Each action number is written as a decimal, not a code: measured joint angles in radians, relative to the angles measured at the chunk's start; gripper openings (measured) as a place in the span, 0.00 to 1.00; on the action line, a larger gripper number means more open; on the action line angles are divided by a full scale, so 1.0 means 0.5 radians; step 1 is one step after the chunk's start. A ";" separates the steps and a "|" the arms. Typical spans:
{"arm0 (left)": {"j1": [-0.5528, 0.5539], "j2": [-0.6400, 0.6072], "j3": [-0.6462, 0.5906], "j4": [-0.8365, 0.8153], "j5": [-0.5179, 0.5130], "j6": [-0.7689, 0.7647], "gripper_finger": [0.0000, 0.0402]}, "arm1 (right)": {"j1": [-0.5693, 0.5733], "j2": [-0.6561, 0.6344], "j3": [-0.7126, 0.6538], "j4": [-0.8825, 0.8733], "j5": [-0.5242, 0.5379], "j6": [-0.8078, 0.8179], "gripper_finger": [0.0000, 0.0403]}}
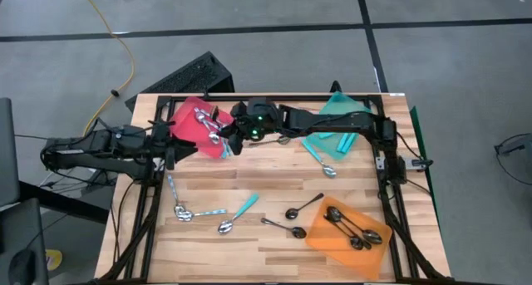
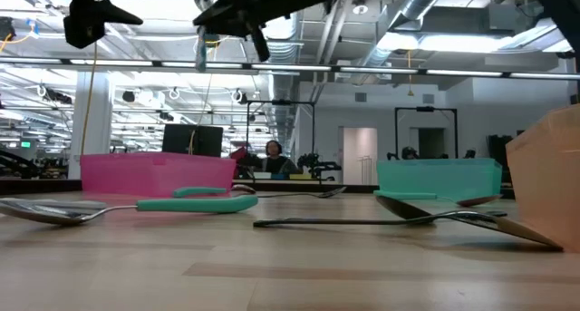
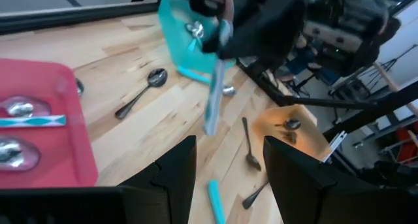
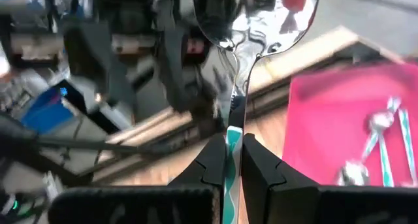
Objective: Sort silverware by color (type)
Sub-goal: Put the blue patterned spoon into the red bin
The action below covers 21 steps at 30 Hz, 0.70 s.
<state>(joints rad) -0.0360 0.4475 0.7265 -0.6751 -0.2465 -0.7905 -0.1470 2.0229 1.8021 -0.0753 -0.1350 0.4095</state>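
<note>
My right gripper has its fingers pressed together on the teal handle of a spoon. The shiny bowl stands out past the tips and fills much of the right wrist view. The spoon's long axis runs straight on from the fingers, and in the low view it hangs roughly upright, high above the table.

From above, that gripper sits at the inner edge of the red tray, so the tray is just beside and below the spoon. The teal tray lies well apart, back along the right arm. The coming move turns on that choice. Both trays seem to hold teal-handled spoons, so I cannot say which one this spoon belongs in. If it goes in the red tray, I judge it needs only a short shift and a release. The left gripper waits at the red tray's outer side with its fingers spread and nothing between them. It is as near the tray as the right gripper.

Black spoons lie in the orange tray, with two more loose just beside it. More teal-handled spoons lie on the near table.

Both arms cover part of the red tray from above, so I cannot count what it holds. The held spoon is blurred in the left wrist view.
</note>
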 joint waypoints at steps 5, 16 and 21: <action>0.000 -0.002 0.000 -0.074 0.006 -0.015 0.40 | -0.056 0.144 0.178 -0.106 -0.043 0.000 0.11; -0.001 -0.002 0.000 -0.190 -0.005 -0.050 0.40 | -0.188 0.450 0.426 -0.111 -0.041 -0.002 0.11; -0.001 -0.002 0.000 -0.214 -0.005 -0.071 0.40 | -0.225 0.621 0.582 -0.126 -0.037 -0.002 0.11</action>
<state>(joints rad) -0.0364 0.4465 0.7265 -0.7823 -0.2493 -0.8261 -0.2594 2.3336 2.0929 -0.1382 -0.1535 0.4084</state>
